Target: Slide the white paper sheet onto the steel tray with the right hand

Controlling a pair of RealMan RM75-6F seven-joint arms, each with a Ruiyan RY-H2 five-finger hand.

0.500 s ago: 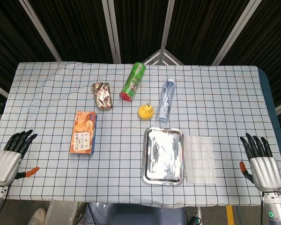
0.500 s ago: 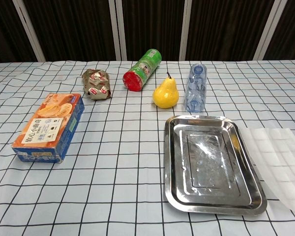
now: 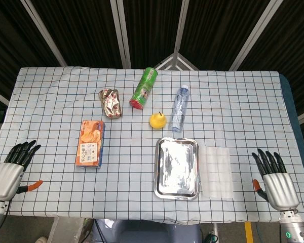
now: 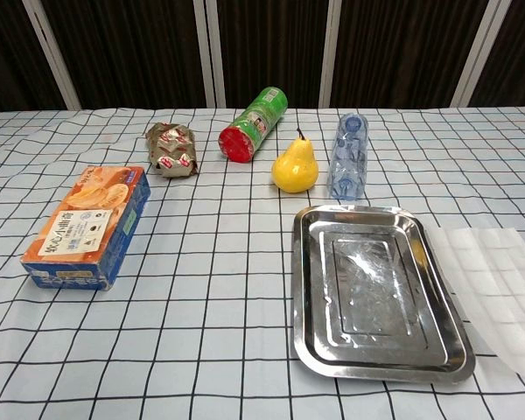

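Note:
A thin white paper sheet (image 3: 216, 171) (image 4: 499, 289) lies flat on the checked cloth, just right of the steel tray (image 3: 177, 167) (image 4: 315, 341), its left edge at the tray's rim. My right hand (image 3: 273, 177) hovers open at the table's near right corner, fingers spread, a short way right of the sheet and apart from it. My left hand (image 3: 11, 168) is open at the near left corner, holding nothing. Neither hand shows in the chest view.
Behind the tray lie a yellow pear (image 3: 158, 120), a clear bottle (image 3: 180, 108) and a green can (image 3: 144, 88). A foil packet (image 3: 110, 103) and an orange snack box (image 3: 91, 143) sit to the left.
My right hand has shifted a little to the left, toward the sheet. Nothing else has moved.

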